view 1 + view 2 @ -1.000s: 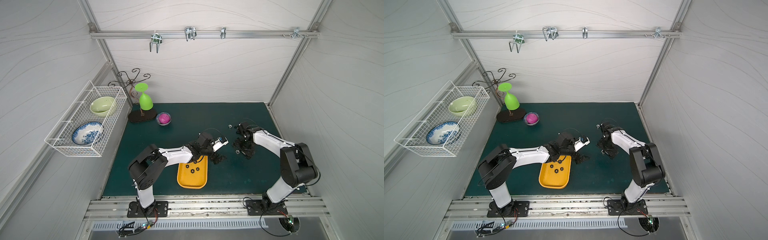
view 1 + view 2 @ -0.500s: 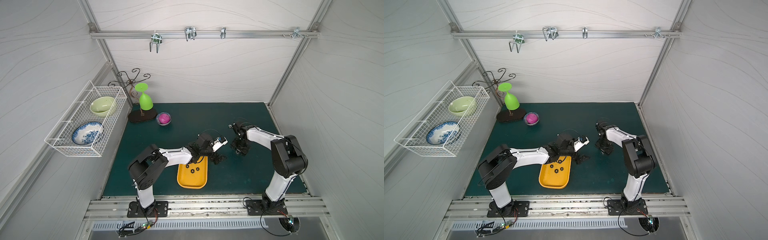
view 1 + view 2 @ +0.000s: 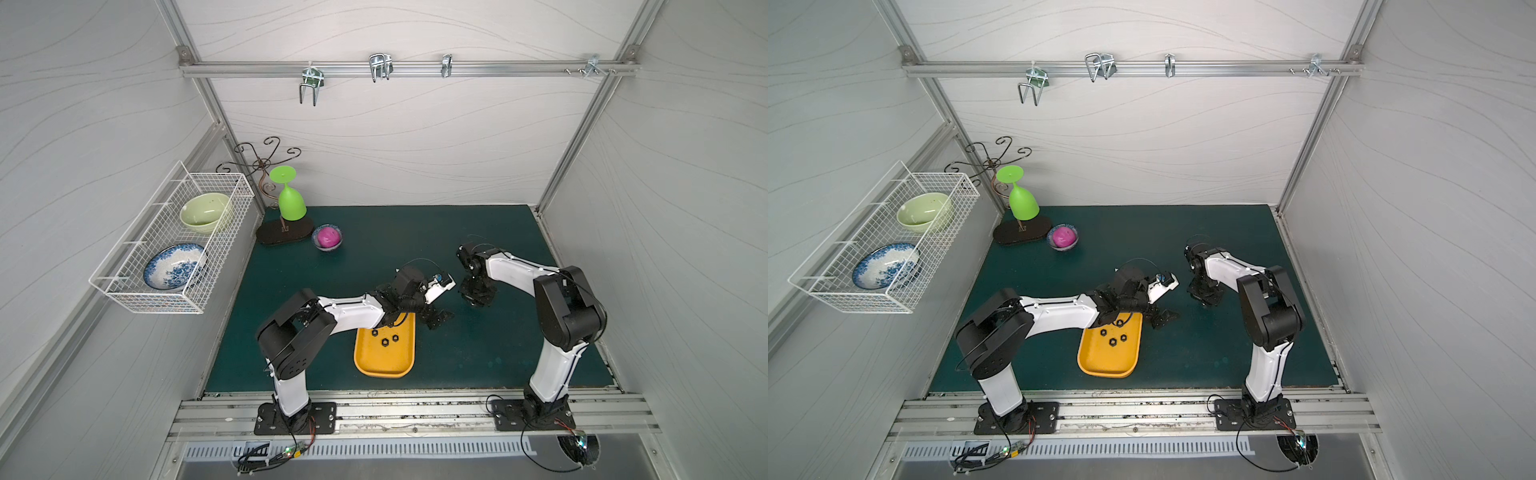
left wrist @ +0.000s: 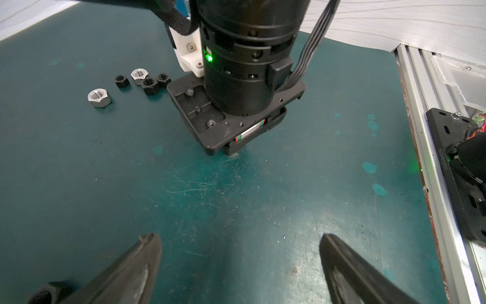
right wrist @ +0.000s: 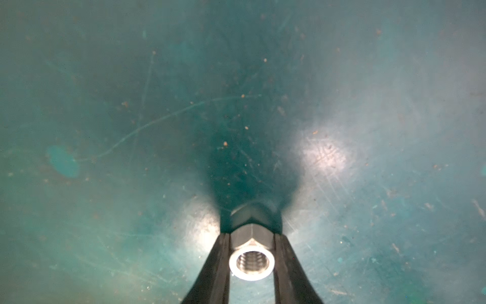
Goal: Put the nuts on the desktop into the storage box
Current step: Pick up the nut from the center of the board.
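In the right wrist view my right gripper (image 5: 251, 234) is shut on a shiny silver nut (image 5: 251, 260), low against the teal desktop (image 5: 157, 105). In both top views it points down right of centre (image 3: 476, 297). My left gripper (image 4: 238, 237) is open with bare mat between its fingers; it hovers by the far right corner of the yellow storage box (image 3: 384, 365). Several black nuts (image 3: 385, 341) lie in the box. Beyond the right arm's housing (image 4: 231, 110), a silver nut (image 4: 99, 98) and a cluster of several nuts (image 4: 150, 84) rest on the desktop. Another black nut (image 4: 42, 296) sits beside a left finger.
At the back left stand a green cup on a dark stand (image 3: 289, 203) and a small bowl with a pink ball (image 3: 327, 237). A white wire basket (image 3: 124, 286) holding two bowls hangs on the left wall. An aluminium rail (image 3: 415, 411) borders the mat's front edge.
My right jaws have closed from wide open onto the silver nut, and the right arm's elbow has swung. The left arm and its open gripper have stayed put.
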### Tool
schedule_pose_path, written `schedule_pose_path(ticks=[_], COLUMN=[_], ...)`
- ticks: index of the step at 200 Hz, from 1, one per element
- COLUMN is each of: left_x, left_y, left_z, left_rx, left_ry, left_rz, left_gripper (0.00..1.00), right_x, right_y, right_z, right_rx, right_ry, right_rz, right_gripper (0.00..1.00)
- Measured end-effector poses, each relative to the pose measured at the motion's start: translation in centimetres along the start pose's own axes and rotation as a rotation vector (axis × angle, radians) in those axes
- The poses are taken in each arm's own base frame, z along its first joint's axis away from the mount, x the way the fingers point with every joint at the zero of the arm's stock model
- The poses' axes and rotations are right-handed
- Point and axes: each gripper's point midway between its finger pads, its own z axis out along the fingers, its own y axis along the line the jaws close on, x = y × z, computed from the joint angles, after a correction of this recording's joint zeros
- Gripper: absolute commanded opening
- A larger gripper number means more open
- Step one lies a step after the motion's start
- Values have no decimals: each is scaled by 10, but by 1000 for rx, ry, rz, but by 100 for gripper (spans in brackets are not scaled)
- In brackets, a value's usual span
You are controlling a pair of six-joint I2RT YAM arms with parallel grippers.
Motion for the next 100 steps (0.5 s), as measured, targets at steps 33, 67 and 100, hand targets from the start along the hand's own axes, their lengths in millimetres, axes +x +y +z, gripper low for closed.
schedule_pose_path(ticks=[33,67,100], left_x=[1,-3,-4], left_y=[1,3,-5], left_z=[0,0,-9], left_rx=[-2,-13,57], left_ry=[7,13,30], left_rz=[9,35,60], left_gripper=[99,99,99], right_x=[5,4,-2], right_y=[-1,0,2], right_z=[-1,-17,-52], right_rx=[15,-15,-72], right_ry=[3,-16,-58], right_rz=[-25,-23,-16], right_gripper=[22,22,22])
